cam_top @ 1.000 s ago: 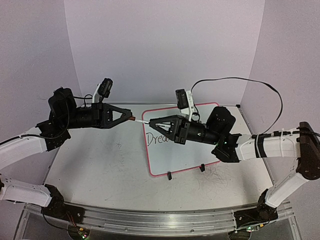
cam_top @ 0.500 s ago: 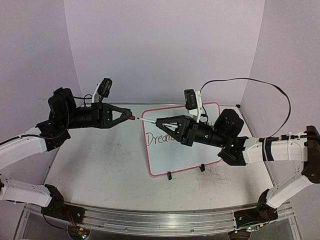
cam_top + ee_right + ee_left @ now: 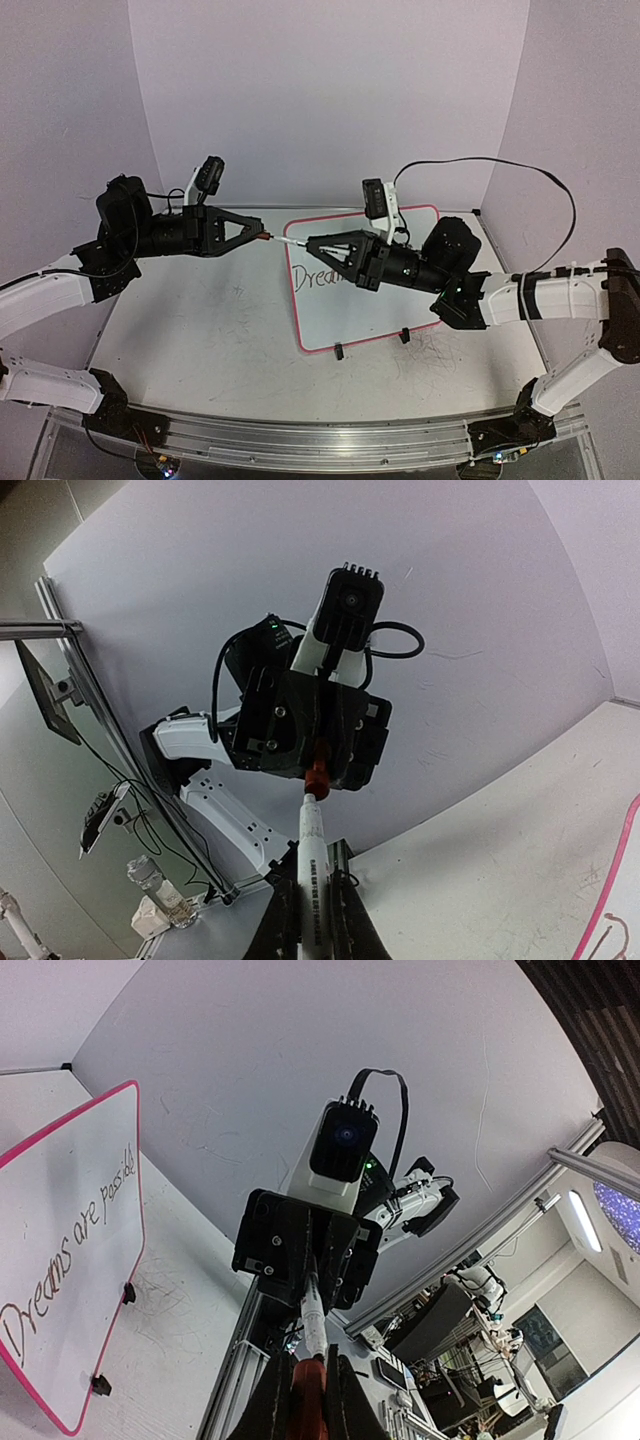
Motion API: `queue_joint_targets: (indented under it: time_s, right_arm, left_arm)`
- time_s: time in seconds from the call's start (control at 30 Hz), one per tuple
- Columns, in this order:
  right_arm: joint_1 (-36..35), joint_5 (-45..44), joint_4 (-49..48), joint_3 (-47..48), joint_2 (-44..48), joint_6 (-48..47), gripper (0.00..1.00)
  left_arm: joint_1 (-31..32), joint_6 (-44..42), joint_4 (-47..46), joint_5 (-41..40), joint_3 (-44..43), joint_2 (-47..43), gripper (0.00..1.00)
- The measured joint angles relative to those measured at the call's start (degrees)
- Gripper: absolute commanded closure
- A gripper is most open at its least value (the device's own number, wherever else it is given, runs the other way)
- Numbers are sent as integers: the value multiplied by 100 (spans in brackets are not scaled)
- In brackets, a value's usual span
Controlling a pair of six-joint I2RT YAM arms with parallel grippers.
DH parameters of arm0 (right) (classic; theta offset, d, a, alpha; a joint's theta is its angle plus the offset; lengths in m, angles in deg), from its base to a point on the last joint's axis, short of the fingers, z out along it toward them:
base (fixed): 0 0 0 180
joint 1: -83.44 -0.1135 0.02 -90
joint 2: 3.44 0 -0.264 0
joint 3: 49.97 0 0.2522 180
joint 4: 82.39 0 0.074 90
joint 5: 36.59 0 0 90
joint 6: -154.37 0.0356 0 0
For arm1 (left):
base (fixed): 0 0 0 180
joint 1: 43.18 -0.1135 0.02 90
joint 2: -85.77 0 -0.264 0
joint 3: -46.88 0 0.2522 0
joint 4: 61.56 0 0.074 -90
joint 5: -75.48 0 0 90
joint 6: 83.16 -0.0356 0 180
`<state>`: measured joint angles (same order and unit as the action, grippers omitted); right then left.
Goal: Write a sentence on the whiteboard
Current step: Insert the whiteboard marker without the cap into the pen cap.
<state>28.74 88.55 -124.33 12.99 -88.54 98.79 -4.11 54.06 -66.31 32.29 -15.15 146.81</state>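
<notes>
Over the scuffed table [image 3: 200, 340], left claw [image 3: 259, 235] clamps a red cap [image 3: 266, 238], right claw [image 3: 309, 244] a marker [image 3: 290, 241].

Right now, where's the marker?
Top view, centre: the slim white marker clamped in the right end effector, tip at the red cap in the left end effector, beside the pink-rimmed whiteboard's upper-left corner.

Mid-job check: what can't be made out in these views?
1. Top view: sentence past "Dream", hidden by the right arm.
2. Every view: whether cap sits fully on marker; too small from above, seen end-on from the wrists.
3. Right wrist: whiteboard mostly cut off by the frame edge.
</notes>
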Motion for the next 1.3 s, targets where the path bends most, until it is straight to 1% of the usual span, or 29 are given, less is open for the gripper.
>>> queue_joint_targets:
  time_s: [0.97, 1.3]
  right_arm:
    - [-20, -42, -32, 244, -264, 19, 100]
    - [-22, -141, 367, 547, -304, -282, 100]
  left_arm:
    - [-37, 79, -3, -41, 0, -42, 100]
    - [-121, 79, -107, -180, 6, -63, 100]
